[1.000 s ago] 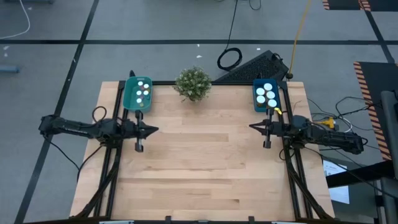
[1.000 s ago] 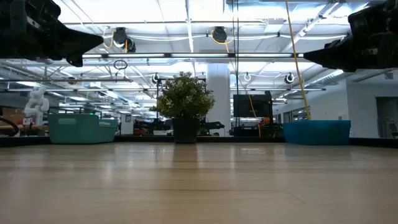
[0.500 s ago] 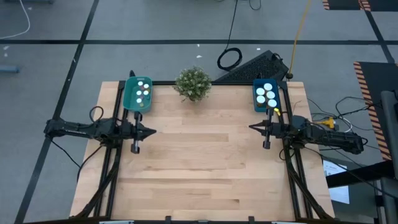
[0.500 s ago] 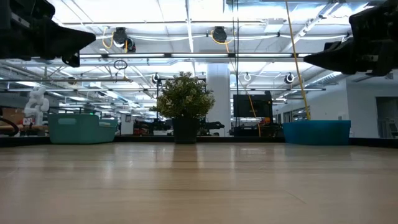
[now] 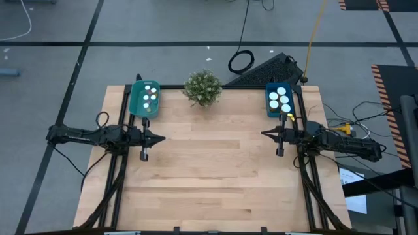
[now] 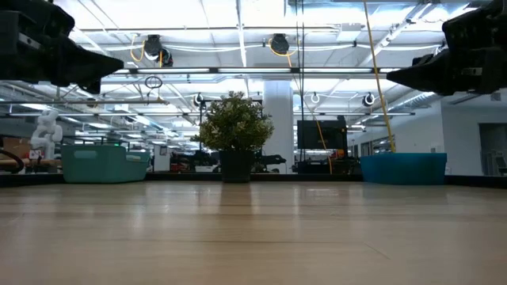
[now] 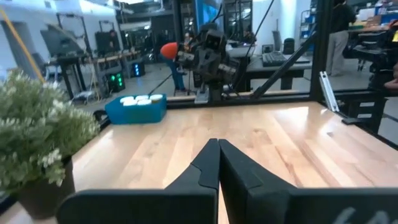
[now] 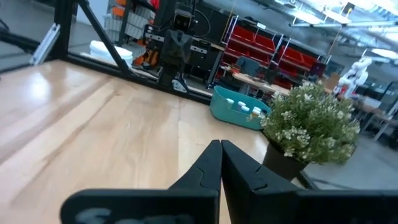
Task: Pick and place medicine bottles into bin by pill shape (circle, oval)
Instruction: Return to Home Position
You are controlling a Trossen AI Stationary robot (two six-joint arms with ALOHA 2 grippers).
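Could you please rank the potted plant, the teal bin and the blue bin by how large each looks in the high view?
1. potted plant, widest.
2. and 3. teal bin and blue bin: they look about alike, so I would not rank them.

Two arms, both dark, near black, matte casing. Left arm (image 5: 91,136): slim jointed links, a black cable looping off its upper side near the wrist. Right arm (image 5: 339,145): same build, with a yellow cable or fitting by its wrist and black cabling trailing behind. Each ends in a gripper, left gripper (image 7: 218,163) and right gripper (image 8: 221,163), of two flat, tapering black fingers on a broad dark crossbar.
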